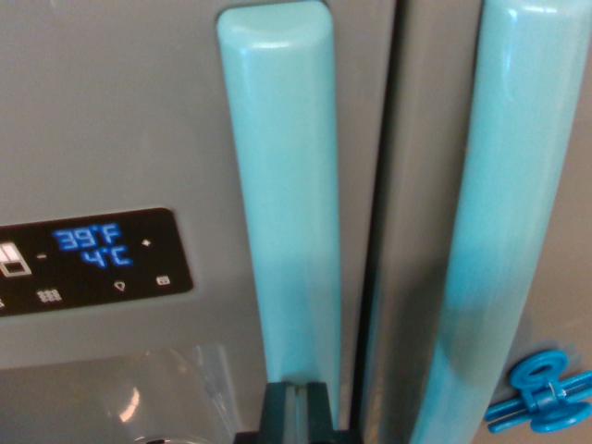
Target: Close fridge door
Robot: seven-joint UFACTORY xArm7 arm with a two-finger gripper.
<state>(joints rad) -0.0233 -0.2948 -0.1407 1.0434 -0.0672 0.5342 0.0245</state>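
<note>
You face the grey toy fridge front (pixel 120 111) filling the wrist view, its two doors meeting at a dark seam. Your black pincer (pixel 296 407) sits closed, fingers together, at the bottom edge against the left pale turquoise plastic handle (pixel 282 185). A black display panel (pixel 92 259) shows blue digits.
</note>
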